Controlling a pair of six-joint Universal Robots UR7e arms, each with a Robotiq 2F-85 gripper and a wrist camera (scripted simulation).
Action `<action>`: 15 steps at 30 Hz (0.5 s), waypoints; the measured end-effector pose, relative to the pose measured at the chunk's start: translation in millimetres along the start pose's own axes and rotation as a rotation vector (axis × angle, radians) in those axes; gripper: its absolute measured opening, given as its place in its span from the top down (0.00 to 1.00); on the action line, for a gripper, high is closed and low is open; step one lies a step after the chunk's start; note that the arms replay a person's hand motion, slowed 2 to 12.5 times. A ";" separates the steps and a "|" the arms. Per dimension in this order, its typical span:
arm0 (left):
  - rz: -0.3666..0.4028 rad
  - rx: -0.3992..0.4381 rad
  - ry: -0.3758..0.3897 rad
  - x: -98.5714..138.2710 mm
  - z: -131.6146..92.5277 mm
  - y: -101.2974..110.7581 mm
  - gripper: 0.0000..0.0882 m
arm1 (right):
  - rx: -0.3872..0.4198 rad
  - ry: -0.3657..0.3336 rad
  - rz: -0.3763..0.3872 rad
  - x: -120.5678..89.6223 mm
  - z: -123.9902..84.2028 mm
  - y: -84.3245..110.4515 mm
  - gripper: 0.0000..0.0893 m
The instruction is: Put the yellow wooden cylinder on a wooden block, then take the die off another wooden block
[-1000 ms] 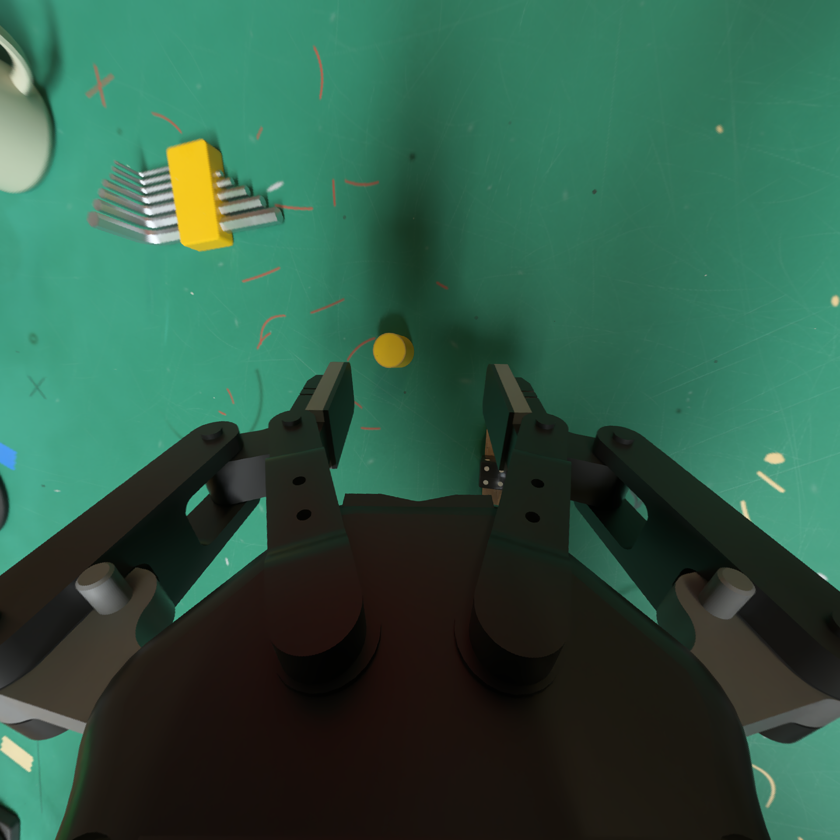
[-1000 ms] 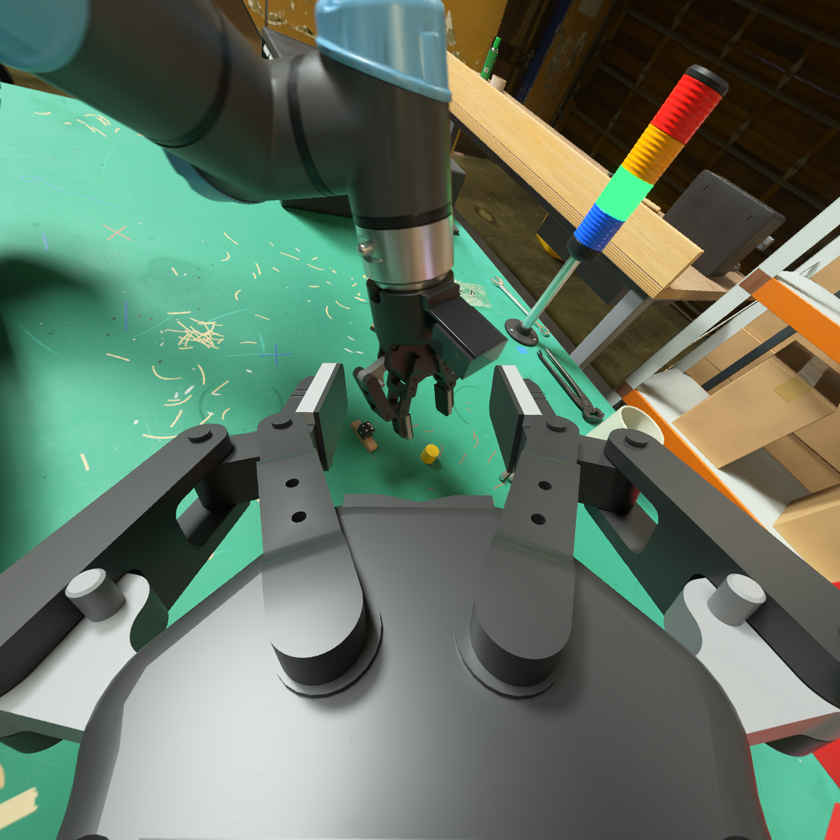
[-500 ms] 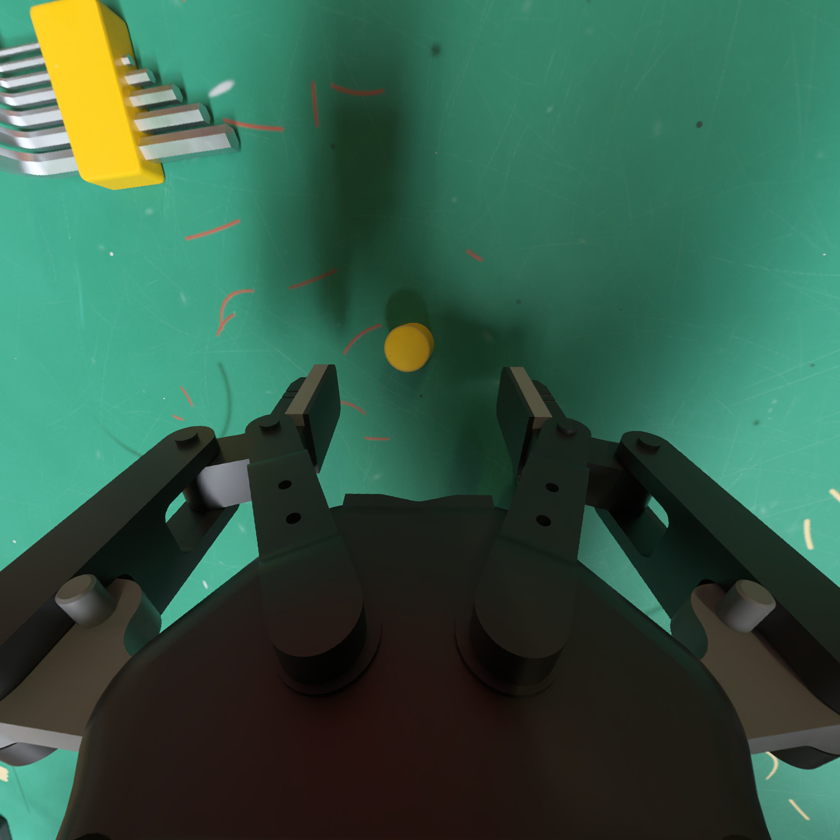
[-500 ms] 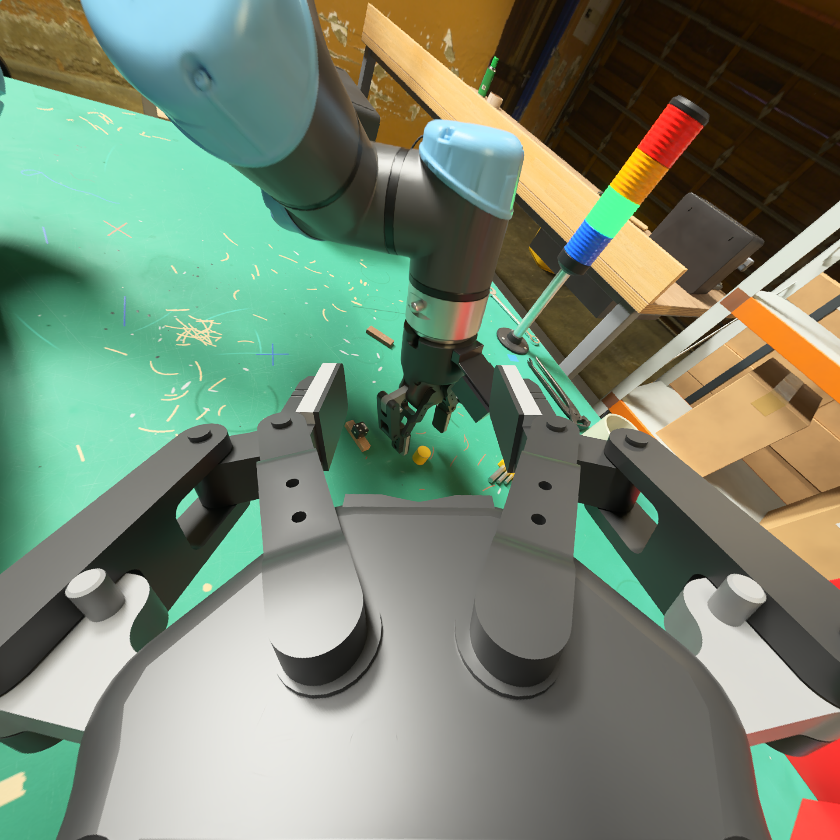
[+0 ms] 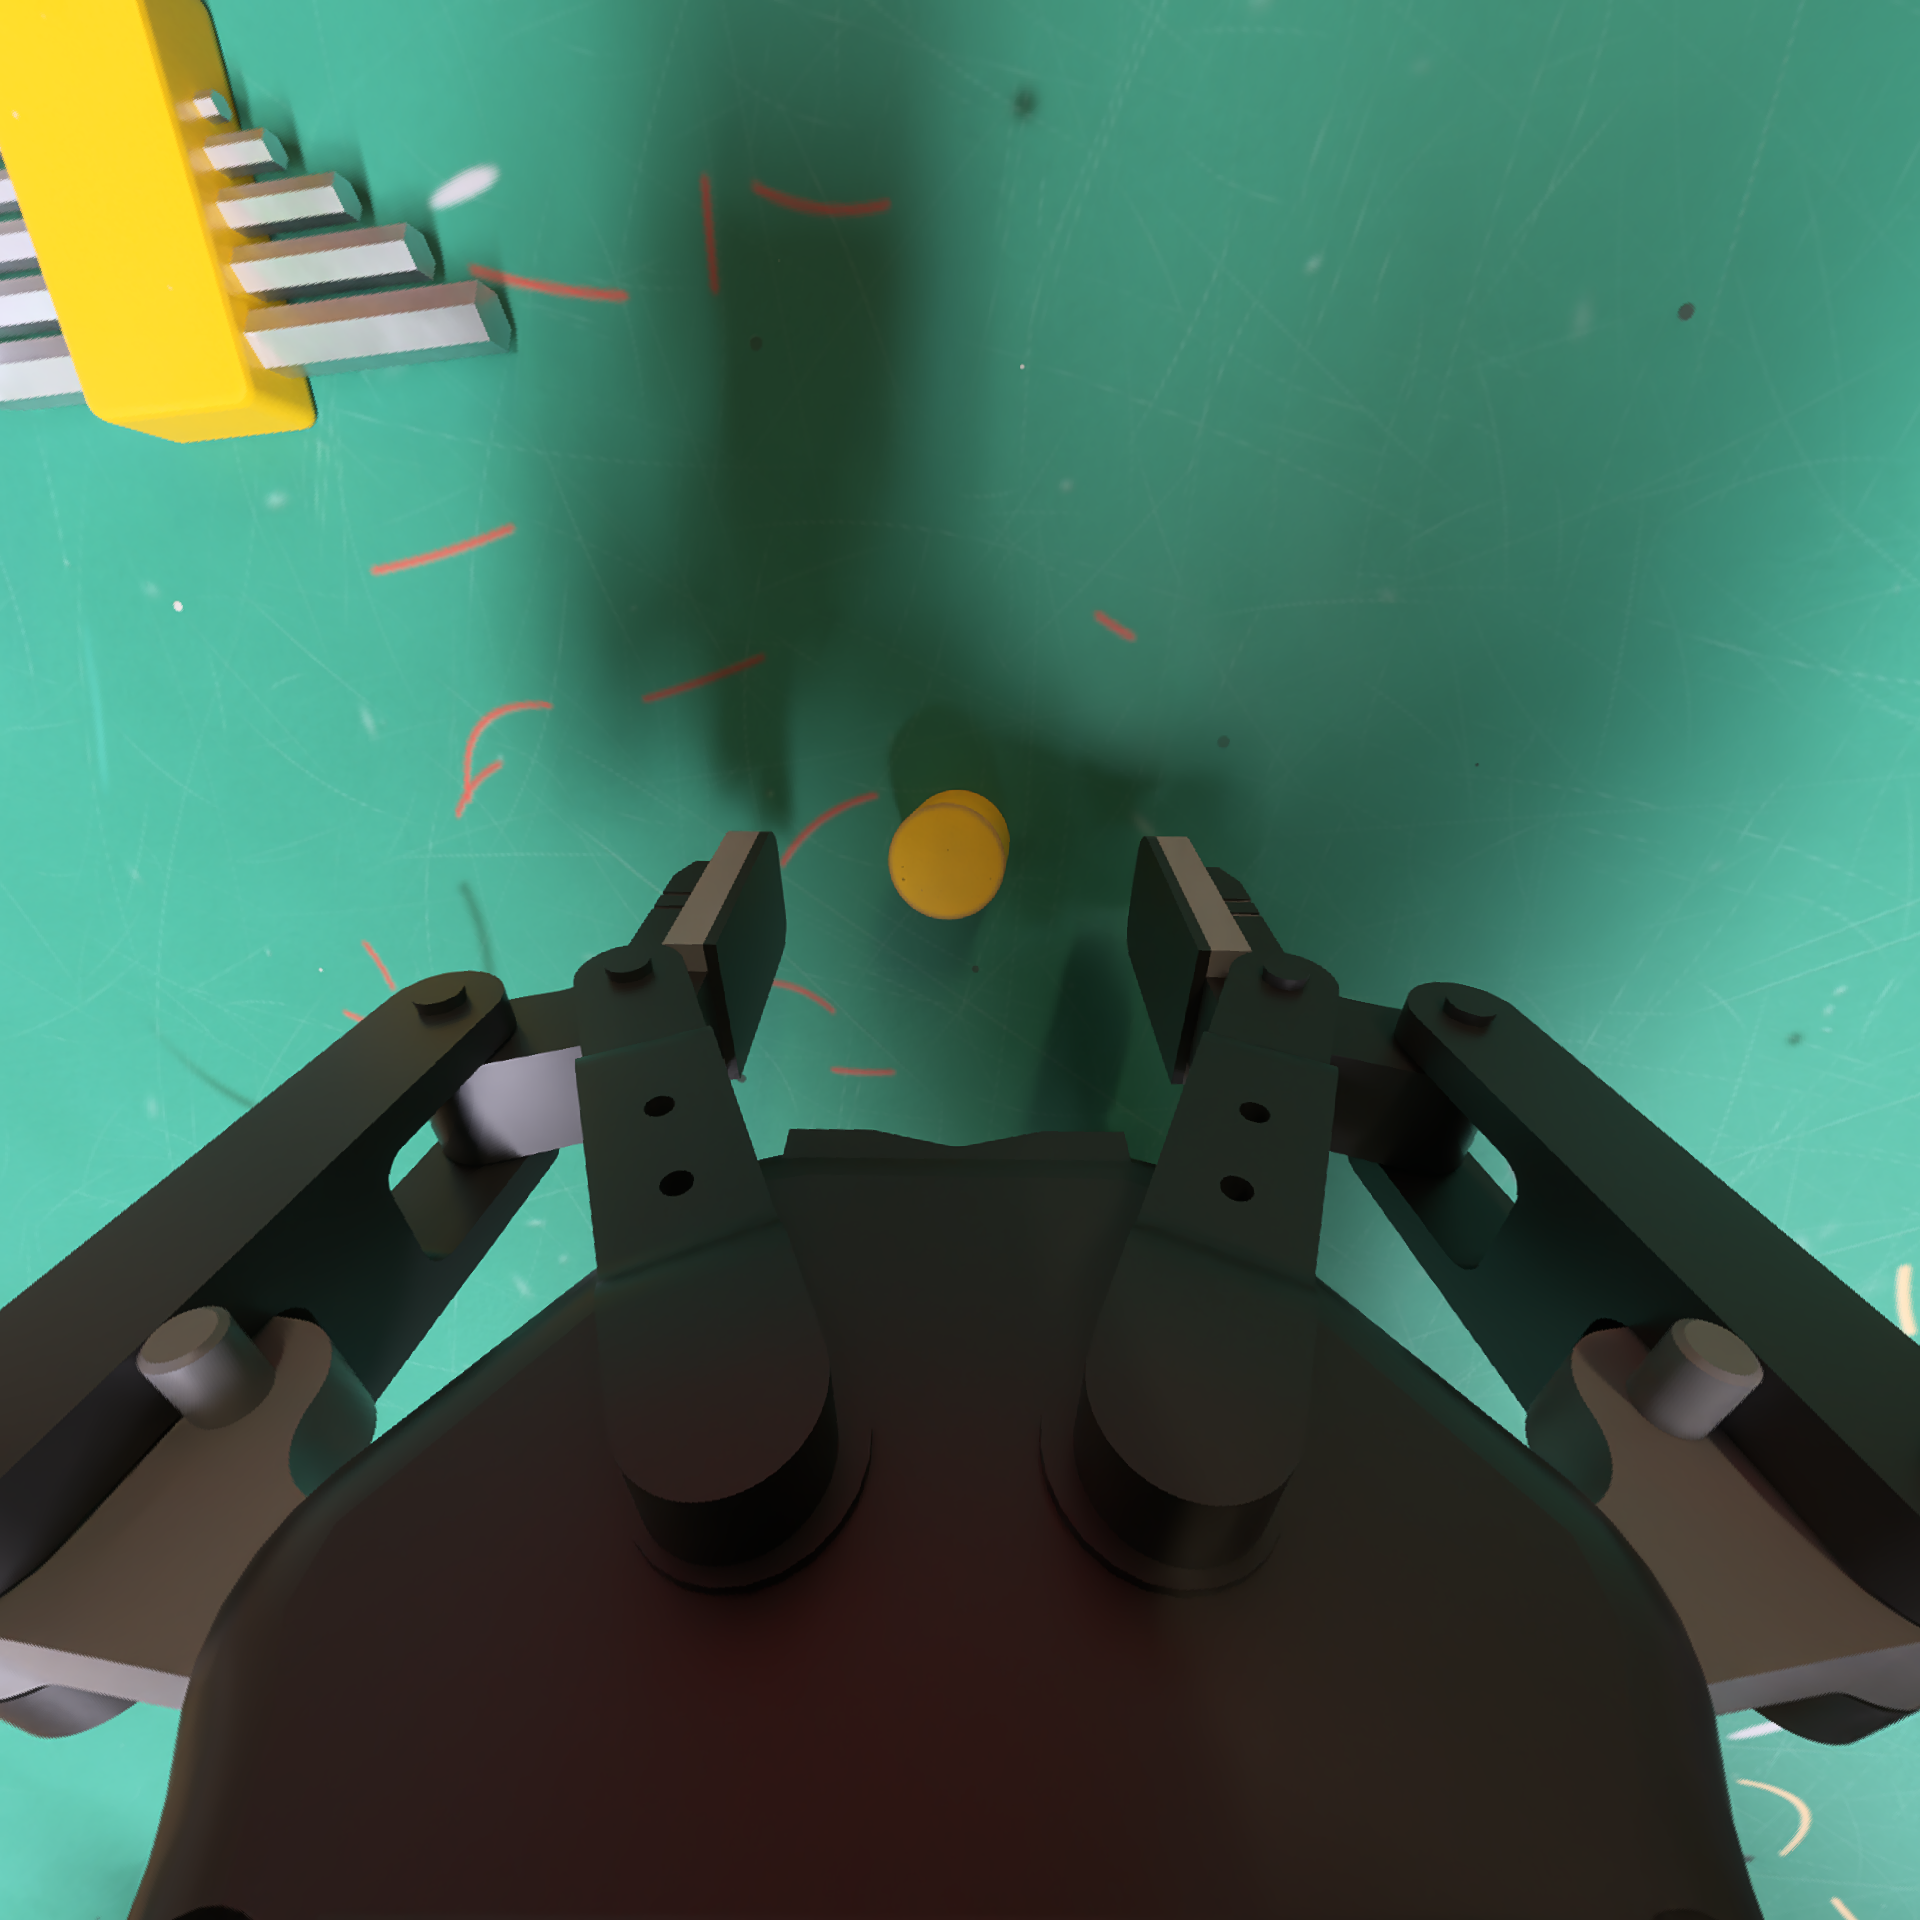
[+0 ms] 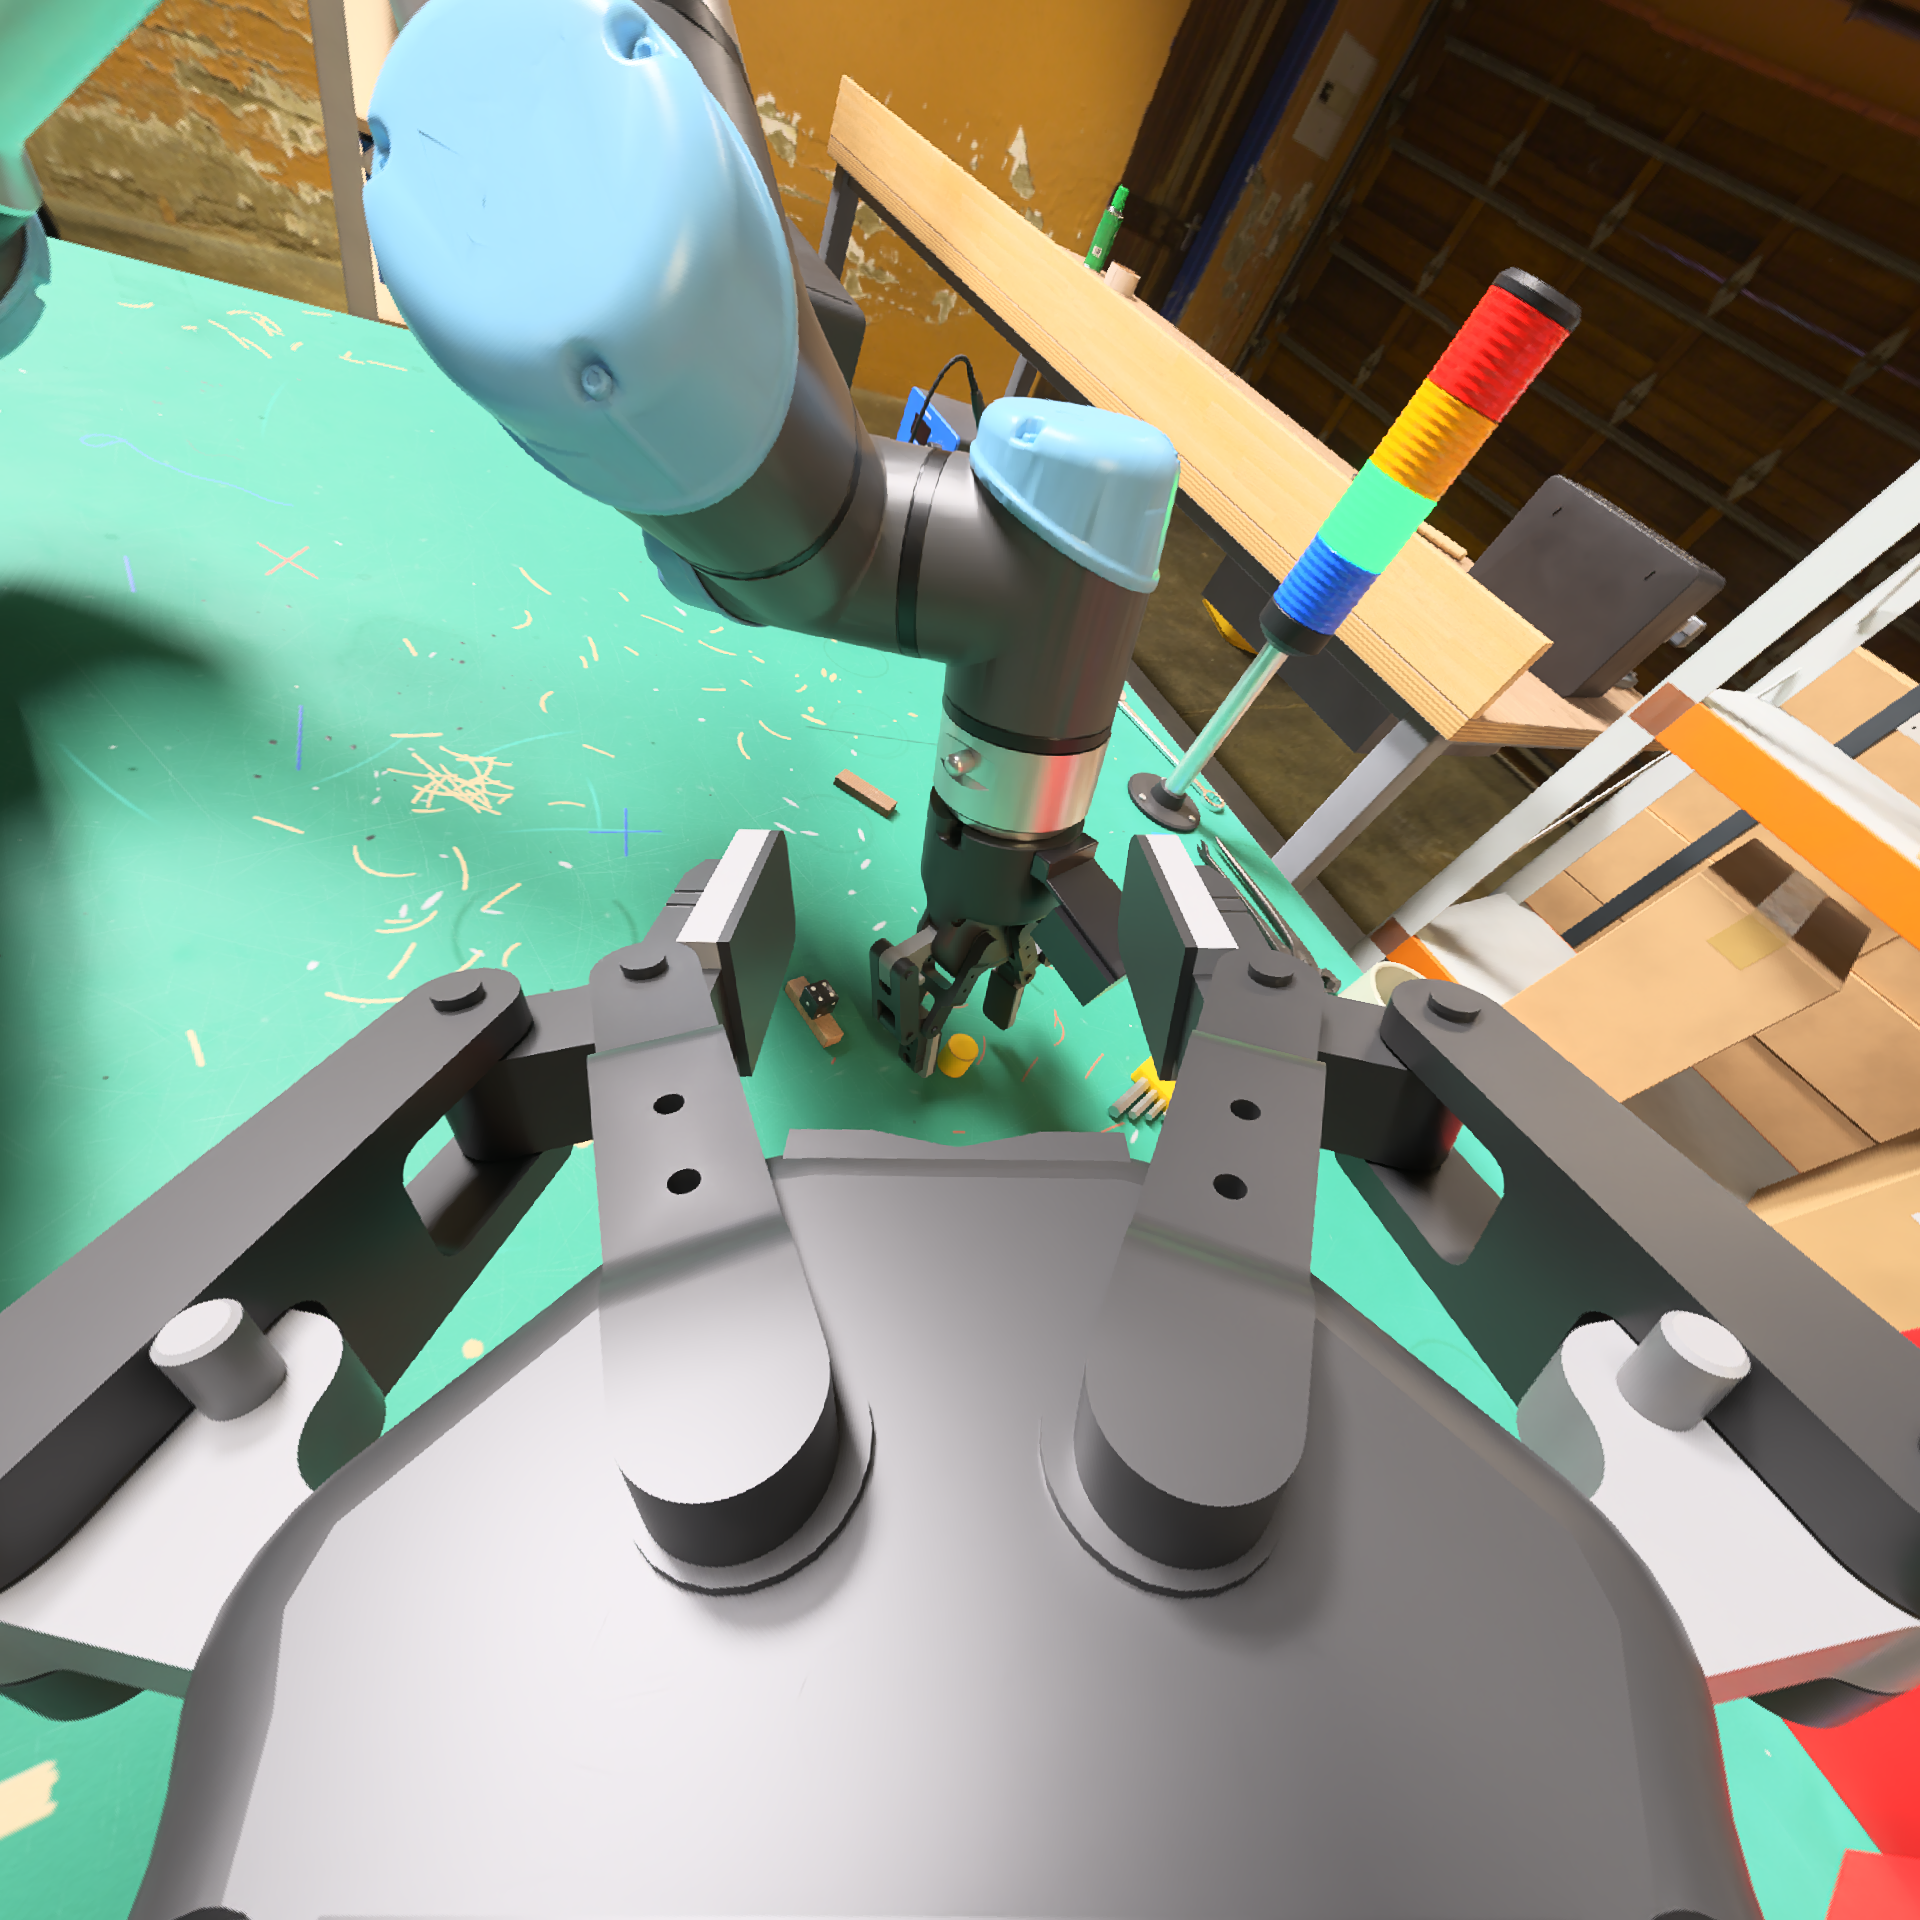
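The yellow wooden cylinder (image 5: pixel 948 854) stands upright on the green mat, seen from above. My left gripper (image 5: pixel 954 883) is open and low over it, fingers on either side and not touching. In the right wrist view the same cylinder (image 6: pixel 957 1054) sits by the left gripper's fingertips (image 6: pixel 918 1044). A black die (image 6: pixel 819 997) rests on a wooden block (image 6: pixel 815 1013) just left of there. A second wooden block (image 6: pixel 865 791) lies bare farther back. My right gripper (image 6: pixel 954 914) is open and empty, high above the mat.
A yellow-holdered hex key set (image 5: pixel 145 239) lies at the upper left of the left wrist view and shows small in the right wrist view (image 6: pixel 1143 1093). A signal tower (image 6: pixel 1351 540) stands on the mat near its right edge, a wooden bench (image 6: pixel 1164 374) and cardboard boxes (image 6: pixel 1683 966) beyond it.
My left gripper has come down and forward over the cylinder, which now lies between its fingertips. The die and its block have left the left wrist view. My right gripper has pulled back slightly.
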State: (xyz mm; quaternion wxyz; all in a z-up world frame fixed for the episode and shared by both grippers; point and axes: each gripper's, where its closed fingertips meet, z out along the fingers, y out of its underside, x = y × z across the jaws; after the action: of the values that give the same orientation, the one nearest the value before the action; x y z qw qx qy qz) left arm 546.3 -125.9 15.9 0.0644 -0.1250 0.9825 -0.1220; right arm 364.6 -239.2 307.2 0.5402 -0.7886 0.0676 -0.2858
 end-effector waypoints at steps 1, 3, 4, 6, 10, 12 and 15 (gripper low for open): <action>0.000 -0.001 0.000 -0.2 0.8 -0.2 0.33 | 0.001 0.000 0.000 0.2 -0.2 0.1 0.37; -0.002 -0.003 0.001 -0.7 2.1 -0.3 0.34 | 0.001 -0.001 -0.001 0.5 -0.3 0.2 0.37; -0.002 -0.005 0.001 -0.9 2.7 -0.3 0.34 | 0.001 -0.001 -0.001 0.7 -0.2 0.3 0.37; -0.003 -0.008 0.003 -1.2 3.7 -0.2 0.36 | 0.001 -0.002 -0.002 0.7 0.0 0.7 0.37; -0.006 -0.007 0.007 -1.7 4.8 -1.4 0.44 | -0.002 -0.008 -0.005 0.0 1.1 1.6 0.37; -0.010 -0.004 0.008 -2.2 5.0 -2.3 0.47 | -0.003 -0.012 -0.007 -0.7 1.9 2.0 0.37; -0.012 -0.004 0.010 -2.3 5.2 -2.6 0.50 | -0.007 -0.020 -0.010 -2.1 3.2 3.0 0.37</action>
State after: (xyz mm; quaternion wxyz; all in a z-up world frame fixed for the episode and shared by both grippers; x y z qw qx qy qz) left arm 549.9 -128.9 11.9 0.0585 -0.1304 0.9823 -0.1210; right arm 365.1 -237.0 302.9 0.5366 -0.7937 0.0593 -0.2804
